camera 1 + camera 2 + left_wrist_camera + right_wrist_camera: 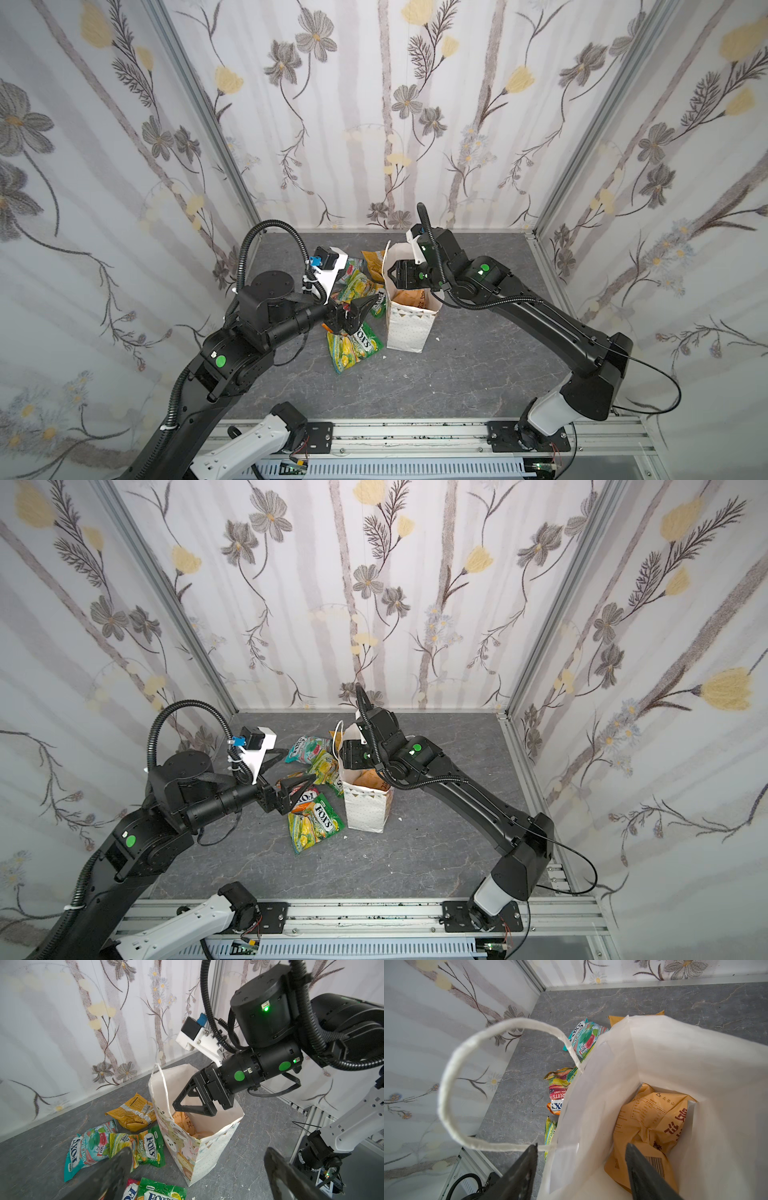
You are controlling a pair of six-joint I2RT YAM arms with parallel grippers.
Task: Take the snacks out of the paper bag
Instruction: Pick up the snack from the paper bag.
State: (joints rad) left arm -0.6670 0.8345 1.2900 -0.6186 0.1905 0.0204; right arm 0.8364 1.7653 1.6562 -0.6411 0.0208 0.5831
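The white paper bag [409,328] [368,812] stands upright mid-table, its mouth open. An orange-tan pouch [652,1118] [185,1122] lies crumpled inside it. My right gripper [581,1145] [395,270] is open at the bag's rim, one finger inside and one outside the left wall, beside the cord handle [446,1088]. Left of the bag lie the other snacks: a teal-pink bag [87,1149], a yellow-orange chip bag [135,1113], green-yellow FOX'S bags [316,825] [149,1147] and a red-orange one [558,1093]. My left gripper [198,1150] [300,766] hangs open above these packets, holding nothing.
Floral-papered walls [374,124] close in the grey marbled table [457,374] at the back and on both sides. An aluminium rail [415,432] carrying both arm bases runs along the front edge. Small white crumbs lie near the bag's foot.
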